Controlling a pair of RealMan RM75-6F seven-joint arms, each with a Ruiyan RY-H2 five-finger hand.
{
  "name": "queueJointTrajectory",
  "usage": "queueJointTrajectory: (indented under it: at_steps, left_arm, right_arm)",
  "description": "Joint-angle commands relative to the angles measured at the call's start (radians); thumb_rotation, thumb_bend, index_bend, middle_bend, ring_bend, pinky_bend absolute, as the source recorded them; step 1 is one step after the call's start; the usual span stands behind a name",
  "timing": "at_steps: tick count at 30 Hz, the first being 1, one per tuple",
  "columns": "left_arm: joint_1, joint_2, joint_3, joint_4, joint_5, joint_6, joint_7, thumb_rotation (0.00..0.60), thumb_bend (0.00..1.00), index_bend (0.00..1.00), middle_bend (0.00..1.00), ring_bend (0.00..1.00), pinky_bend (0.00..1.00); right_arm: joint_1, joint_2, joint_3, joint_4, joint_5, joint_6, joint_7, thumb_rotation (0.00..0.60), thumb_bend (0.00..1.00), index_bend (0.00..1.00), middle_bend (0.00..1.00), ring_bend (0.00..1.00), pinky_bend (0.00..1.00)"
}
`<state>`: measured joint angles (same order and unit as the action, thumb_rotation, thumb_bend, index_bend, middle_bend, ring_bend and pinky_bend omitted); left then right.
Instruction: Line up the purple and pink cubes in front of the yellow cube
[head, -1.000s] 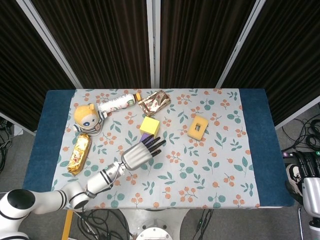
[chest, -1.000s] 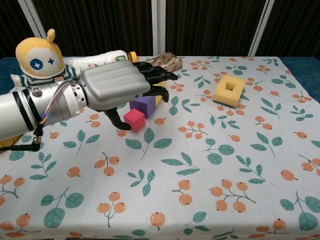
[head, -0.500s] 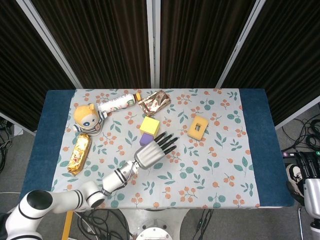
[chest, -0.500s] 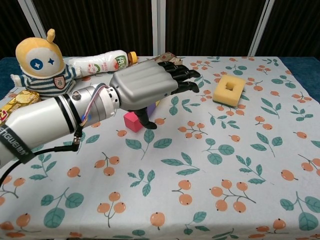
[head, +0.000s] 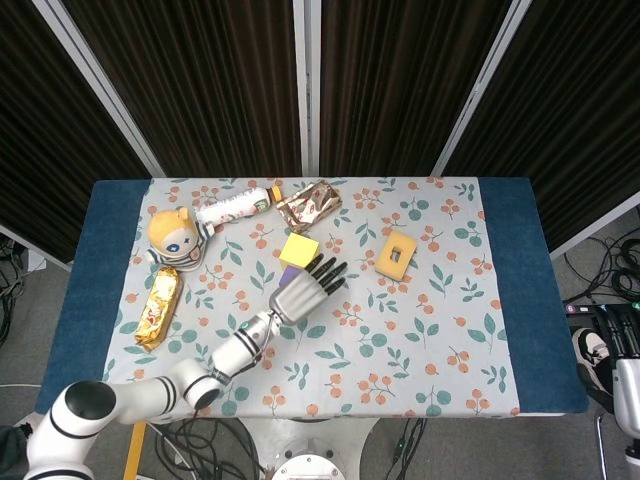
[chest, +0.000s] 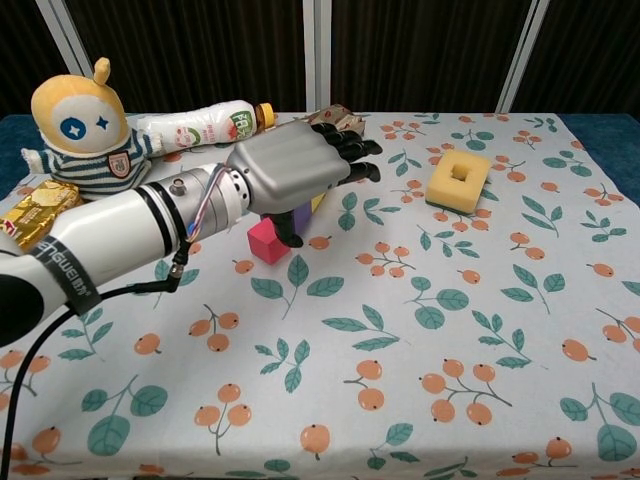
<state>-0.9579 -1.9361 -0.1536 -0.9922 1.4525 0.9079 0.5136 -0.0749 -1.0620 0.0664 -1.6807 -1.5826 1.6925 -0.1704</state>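
Observation:
The yellow cube (head: 299, 250) sits mid-table, and the purple cube (head: 289, 275) lies just in front of it, half covered by my left hand (head: 305, 291). The chest view shows that hand (chest: 293, 170) hovering with its fingers stretched out and apart, holding nothing. Beneath it the pink cube (chest: 267, 241) rests on the cloth below the wrist. Only a strip of the purple cube (chest: 300, 213) and a sliver of the yellow cube (chest: 318, 202) show under the palm. In the head view the pink cube is hidden by the hand. My right hand appears at its right edge.
A plush doll (head: 172, 232), a bottle (head: 232, 207) and a gold snack packet (head: 158, 305) lie at the left. A brown wrapped packet (head: 310, 203) sits behind the yellow cube. A yellow foam block with a hole (head: 397, 254) lies to the right.
My left hand has swung right and farther out, and now hovers over the purple cube. The pink cube has stayed in place.

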Motion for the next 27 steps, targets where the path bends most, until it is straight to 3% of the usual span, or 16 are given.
queueJointTrajectory:
  at_steps: [1, 27]
  left_arm:
    - [-0.003, -0.003, -0.008, 0.004, -0.014, -0.006, 0.017, 0.600, 0.00, 0.19, 0.02, 0.02, 0.13]
    - [-0.030, -0.010, -0.013, 0.033, -0.059, -0.022, 0.078, 0.600, 0.00, 0.19, 0.02, 0.02, 0.13]
  right_arm:
    - [-0.002, 0.000, 0.000, 0.001, 0.001, 0.002, 0.003, 0.600, 0.15, 0.11, 0.12, 0.06, 0.19]
    - [-0.015, 0.004, -0.002, -0.003, -0.006, 0.020, -0.001, 0.600, 0.15, 0.11, 0.12, 0.06, 0.19]
